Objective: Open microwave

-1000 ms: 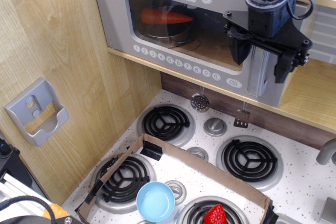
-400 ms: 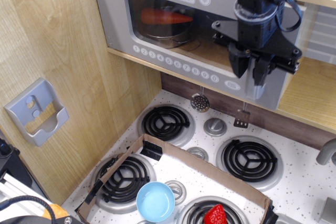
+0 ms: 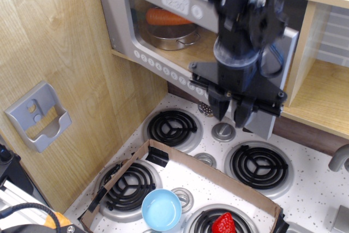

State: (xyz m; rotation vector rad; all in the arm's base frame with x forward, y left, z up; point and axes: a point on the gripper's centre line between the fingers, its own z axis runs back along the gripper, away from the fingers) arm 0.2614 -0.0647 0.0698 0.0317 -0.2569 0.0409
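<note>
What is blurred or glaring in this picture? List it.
In observation.image, the arm above the gripper is smeared by motion blur at the top, and the microwave display is blurred too; the stove burners and blue bowl stay sharp; no strong glare.

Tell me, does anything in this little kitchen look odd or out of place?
Yes. A carrot lies across a metal pot inside the microwave, whose door is swung partly open. A torn cardboard frame sits on the stove burners, around a blue bowl and a strawberry.
</note>
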